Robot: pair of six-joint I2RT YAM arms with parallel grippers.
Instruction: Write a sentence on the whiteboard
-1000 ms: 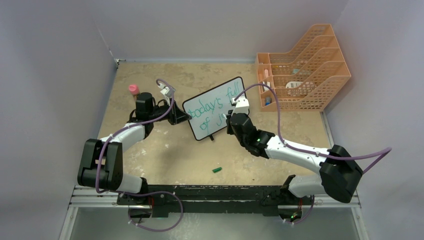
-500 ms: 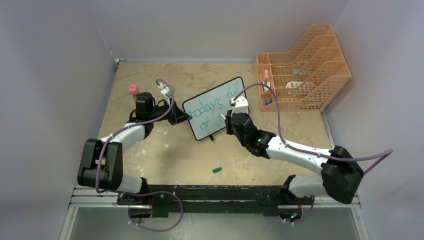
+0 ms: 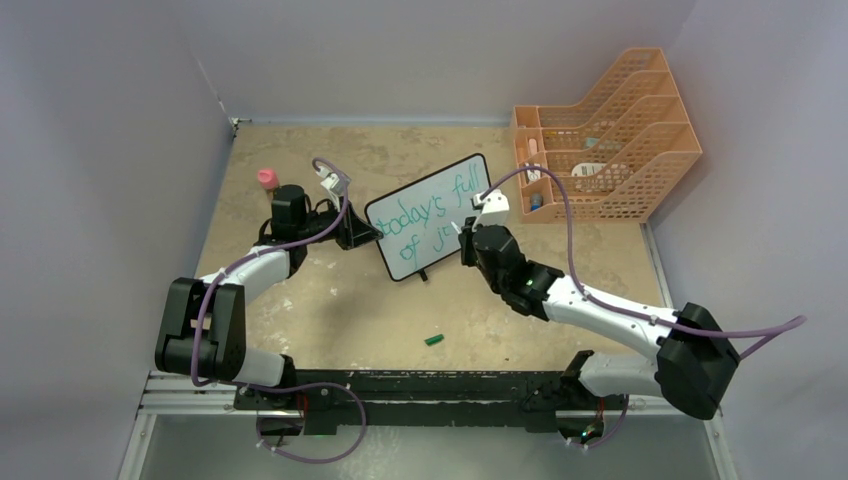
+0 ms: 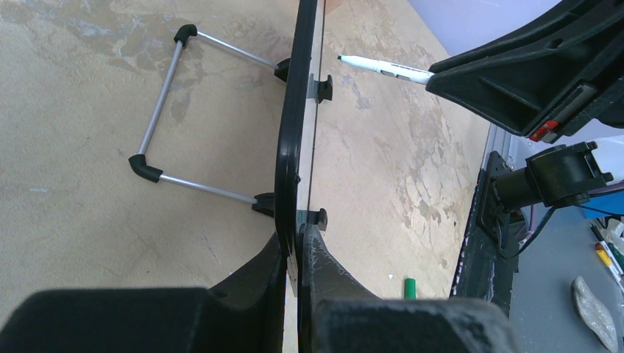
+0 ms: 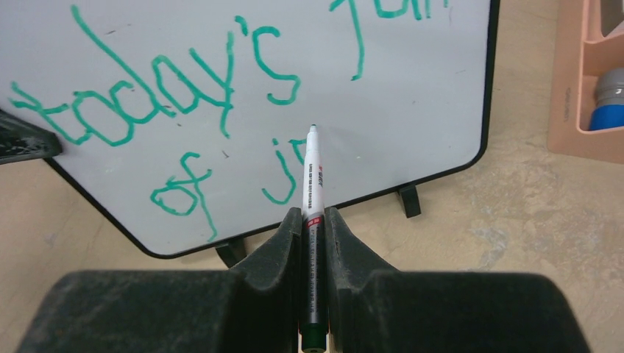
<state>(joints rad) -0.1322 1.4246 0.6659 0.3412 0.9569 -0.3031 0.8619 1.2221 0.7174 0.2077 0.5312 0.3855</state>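
Observation:
The whiteboard stands tilted mid-table on two black feet, with green writing "today's full of j" and a small further stroke. In the right wrist view the whiteboard fills the top. My left gripper is shut on the board's left edge; the left wrist view shows the board edge-on between the jaws of that gripper. My right gripper is shut on a white marker, and in its own view the marker tip points at the board just right of the "j". The marker also shows in the left wrist view, its tip a little off the board face.
A green marker cap lies on the table in front of the board; it also shows in the left wrist view. An orange mesh file rack stands at the back right. A pink-capped object stands behind the left arm.
My right gripper has risen slightly with the marker. A small new green stroke shows after the "j". The left arm and board have not moved.

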